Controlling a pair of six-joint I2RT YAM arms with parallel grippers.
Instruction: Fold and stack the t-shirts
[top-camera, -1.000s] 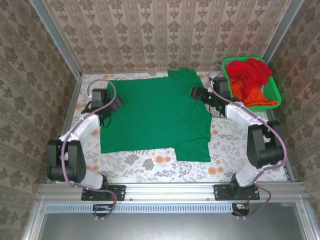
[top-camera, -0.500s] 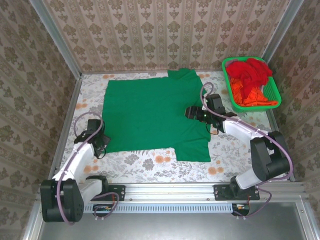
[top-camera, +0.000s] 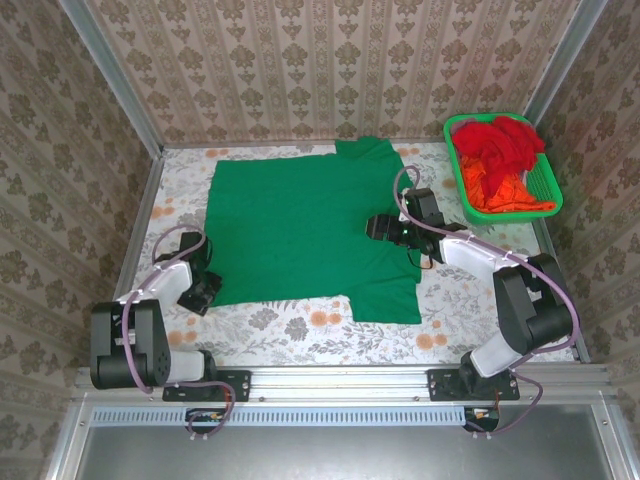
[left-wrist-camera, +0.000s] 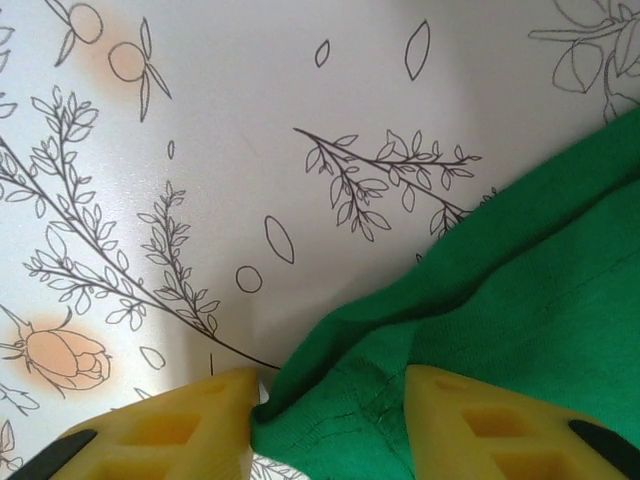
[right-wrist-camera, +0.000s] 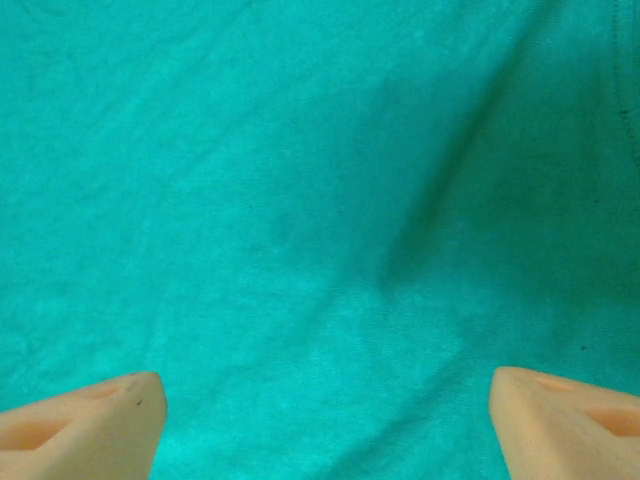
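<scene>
Dark green t-shirt (top-camera: 300, 230) lies spread flat at mid-table, its near-left hem corner slightly bunched. Left gripper (left-wrist-camera: 330, 385): fingers partway apart, straddling that corner, with cloth between them but not visibly pinched. Right gripper (right-wrist-camera: 325, 385): jaws wide, low over the shirt's right side, holding nothing. Red and orange t-shirts (top-camera: 495, 150) are heaped in a green basket (top-camera: 548, 190) at the far right corner of the floral table (top-camera: 300, 325).

I see a plain dark green cloth t-shirt (top-camera: 300, 230) between my left end effector's (left-wrist-camera: 330, 400) yellow fingers (left-wrist-camera: 180, 430); the white worktop (top-camera: 280, 322) has an orange flower print.
</scene>
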